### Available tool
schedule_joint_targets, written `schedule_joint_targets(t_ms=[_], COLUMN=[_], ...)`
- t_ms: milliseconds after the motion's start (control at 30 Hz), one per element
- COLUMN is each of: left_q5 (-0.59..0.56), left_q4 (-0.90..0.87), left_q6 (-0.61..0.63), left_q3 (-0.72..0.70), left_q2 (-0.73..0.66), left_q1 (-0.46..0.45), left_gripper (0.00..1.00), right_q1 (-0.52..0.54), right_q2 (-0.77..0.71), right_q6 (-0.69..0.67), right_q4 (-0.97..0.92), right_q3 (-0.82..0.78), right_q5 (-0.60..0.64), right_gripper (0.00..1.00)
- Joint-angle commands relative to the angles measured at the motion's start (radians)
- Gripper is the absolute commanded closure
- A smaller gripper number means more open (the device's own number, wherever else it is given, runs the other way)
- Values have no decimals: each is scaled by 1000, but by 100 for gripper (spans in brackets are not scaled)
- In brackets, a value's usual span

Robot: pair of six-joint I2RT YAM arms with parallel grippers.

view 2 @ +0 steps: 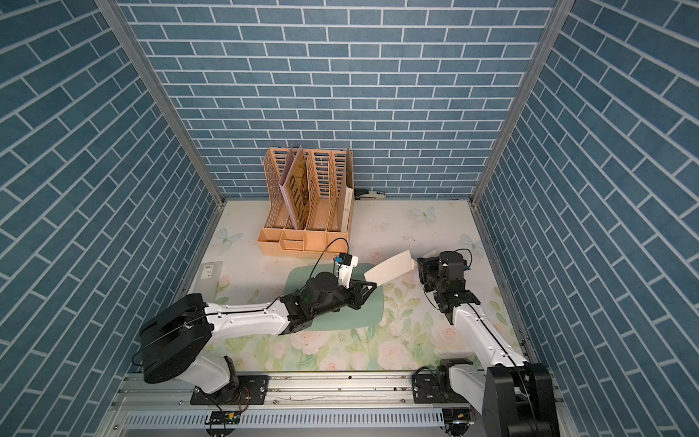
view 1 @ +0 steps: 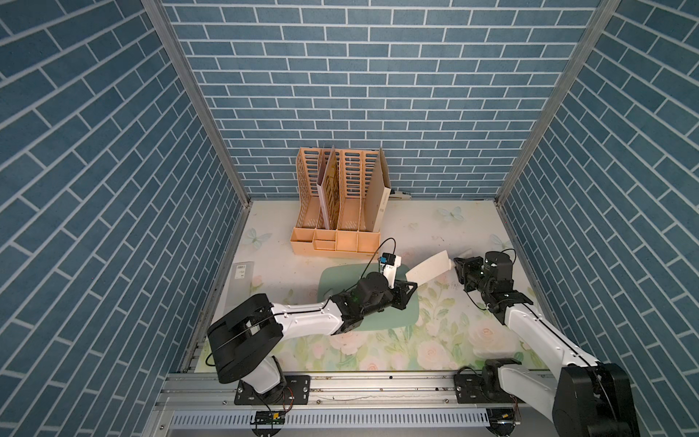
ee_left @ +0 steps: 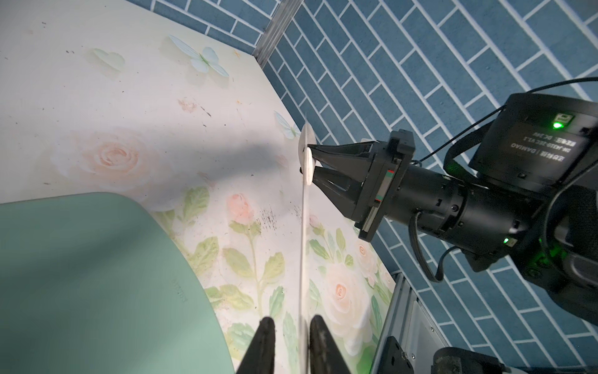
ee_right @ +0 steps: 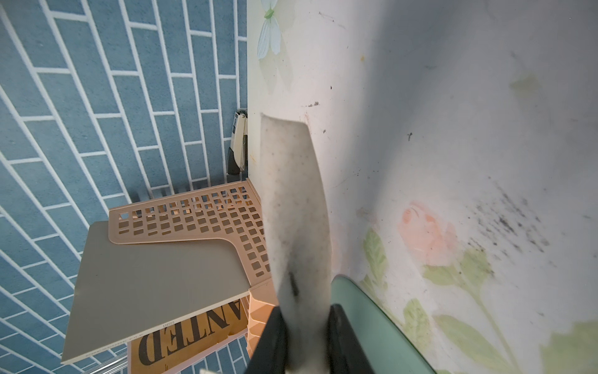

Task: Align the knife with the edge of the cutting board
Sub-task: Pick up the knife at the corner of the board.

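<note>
The knife (view 1: 429, 269) hangs in the air above the table, to the right of the pale green cutting board (view 1: 333, 280), with its broad whitish blade on edge. My right gripper (view 1: 455, 265) is shut on its handle end, which shows as a pale oval between the fingers (ee_left: 326, 155) in the left wrist view. My left gripper (ee_left: 291, 320) straddles the blade's far end (ee_left: 303, 243). One finger (ee_left: 318, 340) touches the blade. The other stands a small gap off it, so the jaws are narrowly open. In the right wrist view the blade (ee_right: 294, 200) runs out from my right gripper (ee_right: 305, 311), with the board's corner (ee_right: 372, 317) below.
A peach file organizer (view 1: 336, 212) holding folders stands at the back. A grey flat box with a barcode label (view 1: 240, 280) lies at the left edge. A stapler (view 2: 372, 195) rests against the back wall. The right wall and its metal rail (ee_left: 398, 307) are close to my right arm.
</note>
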Motion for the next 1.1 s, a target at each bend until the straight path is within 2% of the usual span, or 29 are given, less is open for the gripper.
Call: schedule_joint_targets(t_ms=[0,100,233,300,333,367,467,533,633,833,933,1067], left_q5=[-17,-18,-7,6,5,-5,-7,4,100,406,520,626], left_q4=[-13,-22,-31,-37,-47,-67,-141,-254,-464,-883,-1068,-1208], left_q6=[8,11,11,9,11,20,85,132,207,354,429,501], left_q3=[23,35,42,40,38,35,20,38,88,250,338,395], left_q2=[-13,-11,-11,-19,-30,-49,-136,-203,-299,-414,-414,-380], left_q1=[-2,1,3,7,11,14,28,55,137,397,513,566], left_gripper=[82,84,100,100,100,100,100,100,100,100,100,100], right_q1=[8,9,10,9,10,10,8,6,6,17,61,206], right_q2=[5,6,12,21,30,45,87,84,36,-167,-294,-344], right_q6=[34,27,28,15,-8,-68,-309,-465,-667,-1105,-1355,-1697], right_q4=[49,46,63,79,91,97,94,115,128,124,127,22], right_q3=[-3,-4,-14,-13,-8,11,73,87,85,61,12,13], right_q5=[-28,-28,-38,-46,-53,-61,-99,-135,-179,-283,-300,-302], right_gripper=[100,100,100,100,93,74,37,26,18,18,26,26])
